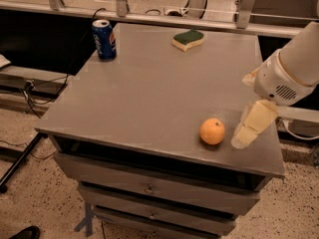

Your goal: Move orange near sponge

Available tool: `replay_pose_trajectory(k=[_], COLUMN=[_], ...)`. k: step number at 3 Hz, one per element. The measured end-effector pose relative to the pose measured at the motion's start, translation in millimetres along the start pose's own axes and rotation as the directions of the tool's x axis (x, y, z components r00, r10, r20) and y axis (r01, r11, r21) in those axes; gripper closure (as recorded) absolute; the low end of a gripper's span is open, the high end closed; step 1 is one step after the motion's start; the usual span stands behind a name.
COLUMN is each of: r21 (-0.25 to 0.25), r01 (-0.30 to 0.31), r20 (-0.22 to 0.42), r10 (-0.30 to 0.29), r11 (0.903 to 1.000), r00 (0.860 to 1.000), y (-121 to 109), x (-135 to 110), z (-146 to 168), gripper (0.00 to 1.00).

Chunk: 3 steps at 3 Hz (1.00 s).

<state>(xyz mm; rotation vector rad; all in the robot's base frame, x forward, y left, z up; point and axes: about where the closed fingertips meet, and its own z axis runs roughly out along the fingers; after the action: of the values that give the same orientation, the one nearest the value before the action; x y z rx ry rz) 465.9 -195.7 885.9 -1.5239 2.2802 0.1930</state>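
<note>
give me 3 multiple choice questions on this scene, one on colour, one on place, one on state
1. The can is: A) red B) blue C) green
2. The orange lies: A) against the can B) in a drawer C) near the table's front edge, far from the sponge
3. The orange is: A) resting unheld on the table B) lifted C) cut in half

Answers:
1 B, its side is blue.
2 C, the sponge is at the far edge.
3 A, the hand hangs beside it, low over the table, not around it.

Grey drawer cabinet [149, 176] on speckled floor [30, 193]; metal railing [149, 20] behind; cables [35, 91] at left.
</note>
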Motion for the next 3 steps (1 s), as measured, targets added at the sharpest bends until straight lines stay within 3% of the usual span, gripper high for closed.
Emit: replay_pose_trajectory(k=[2, 3], r21=[-0.057, -0.074], r01=[-0.068, -0.078], r20=[0.129, 0.173], r10=[0.074, 0.09], r11=[0.9961, 0.9942], r00=[0.989, 0.981], y=[8.2, 16.2], x=[-18.0, -28.3], z=[41.1, 52.7], gripper=[0.0, 0.15])
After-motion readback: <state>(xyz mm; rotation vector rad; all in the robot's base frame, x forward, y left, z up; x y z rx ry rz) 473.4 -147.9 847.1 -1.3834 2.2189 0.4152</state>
